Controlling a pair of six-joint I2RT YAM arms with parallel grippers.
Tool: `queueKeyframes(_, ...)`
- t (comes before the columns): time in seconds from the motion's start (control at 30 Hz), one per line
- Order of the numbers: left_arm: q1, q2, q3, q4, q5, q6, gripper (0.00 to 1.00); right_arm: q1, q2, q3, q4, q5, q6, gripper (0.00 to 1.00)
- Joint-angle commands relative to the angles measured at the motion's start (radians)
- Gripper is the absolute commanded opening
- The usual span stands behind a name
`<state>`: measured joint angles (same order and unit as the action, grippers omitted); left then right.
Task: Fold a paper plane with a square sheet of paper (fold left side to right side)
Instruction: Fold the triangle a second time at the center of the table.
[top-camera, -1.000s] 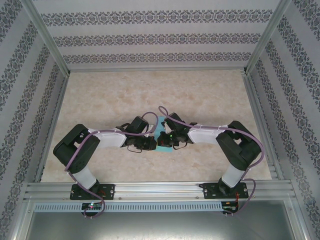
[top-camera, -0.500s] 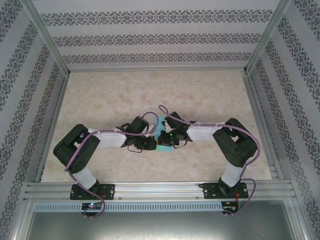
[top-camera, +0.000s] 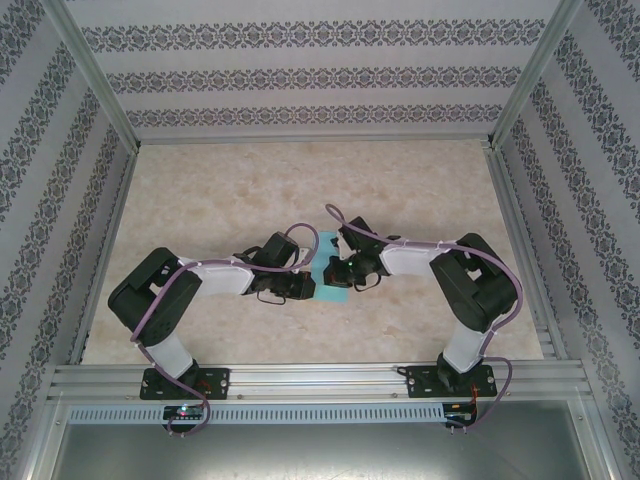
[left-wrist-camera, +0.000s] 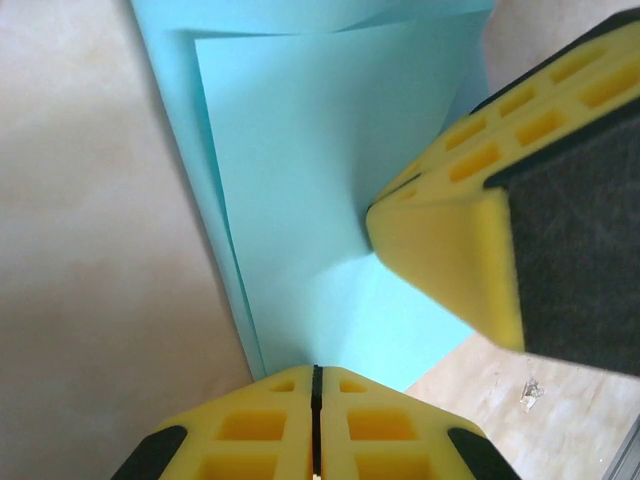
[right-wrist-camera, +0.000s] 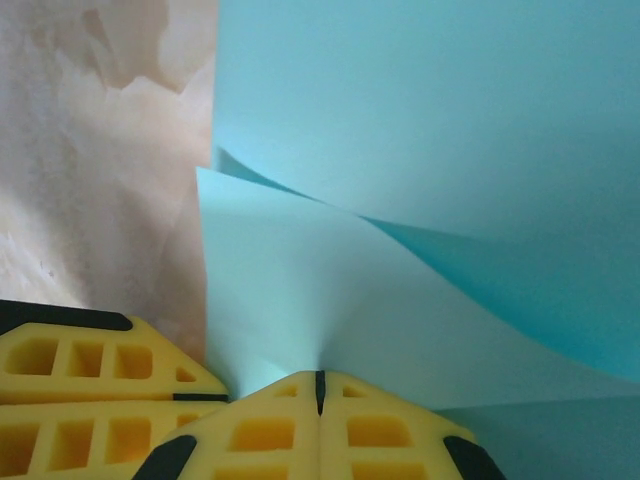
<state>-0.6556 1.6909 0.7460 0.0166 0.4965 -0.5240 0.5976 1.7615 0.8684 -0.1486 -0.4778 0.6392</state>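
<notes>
The left gripper (left-wrist-camera: 316, 374) and the right gripper (right-wrist-camera: 320, 379) are closed, with tips pressed onto the partly folded square sheet of paper (left-wrist-camera: 300, 180).

Jaws pressed together on my left gripper (left-wrist-camera: 316, 372), seam dead centre, tips at the near edge of the turquoise sheet of paper (left-wrist-camera: 300, 170). Sheet is doubled, top layer inset from the lower one's left edge. Right gripper (left-wrist-camera: 385, 225) tip pinches it at right; paper puckers there. Beige table (left-wrist-camera: 90, 250) alongside.
</notes>
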Motion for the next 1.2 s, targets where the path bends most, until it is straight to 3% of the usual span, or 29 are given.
queueKeyframes(0.0, -0.010, 0.048, -0.036, -0.109, -0.076, 0.027, 0.10, -0.055, -0.005, 0.004, -0.089, 0.097, -0.048, 0.00)
queueKeyframes(0.73, -0.012, 0.040, -0.034, -0.111, -0.079, 0.024, 0.10, -0.250, 0.012, 0.040, -0.149, 0.071, -0.140, 0.00)
queueKeyframes(1.0, -0.013, 0.030, -0.027, -0.104, -0.082, 0.018, 0.10, -0.195, -0.149, 0.010, -0.090, 0.026, -0.117, 0.00)
queueKeyframes(1.17, -0.013, 0.035, -0.018, -0.106, -0.080, 0.019, 0.10, -0.123, -0.120, 0.016, -0.059, -0.014, -0.072, 0.00)
